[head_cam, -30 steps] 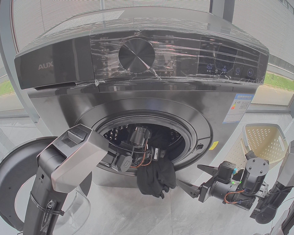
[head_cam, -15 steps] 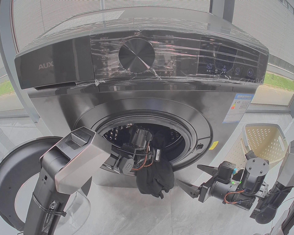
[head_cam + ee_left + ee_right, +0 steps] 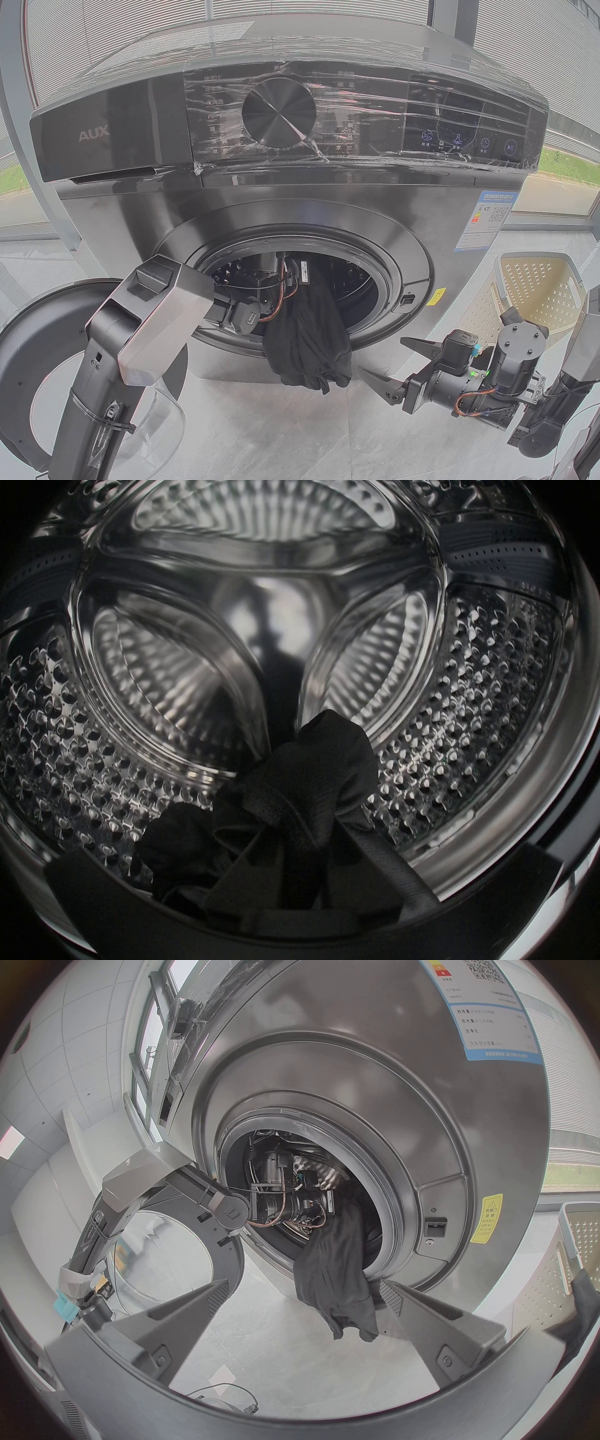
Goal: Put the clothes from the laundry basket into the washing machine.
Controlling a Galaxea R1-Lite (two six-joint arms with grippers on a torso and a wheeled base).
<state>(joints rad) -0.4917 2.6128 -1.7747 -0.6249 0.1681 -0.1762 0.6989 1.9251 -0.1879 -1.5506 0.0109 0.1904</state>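
Garment: black garment [image 3: 306,337] draped over the washing machine [image 3: 375,206] rim, part in the drum [image 3: 469,686], part hanging out.
Left claw: inside the drum; I cannot tell its state.
Right claw [image 3: 382,357]: wide, empty, near the laundry basket [image 3: 537,281].
Progress: I judge loading unfinished.

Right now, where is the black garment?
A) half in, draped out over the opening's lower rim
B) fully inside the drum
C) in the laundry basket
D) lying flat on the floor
A: the black garment drapes out of the washing machine over the lower rim of its opening, while its other end lies bunched inside the drum.
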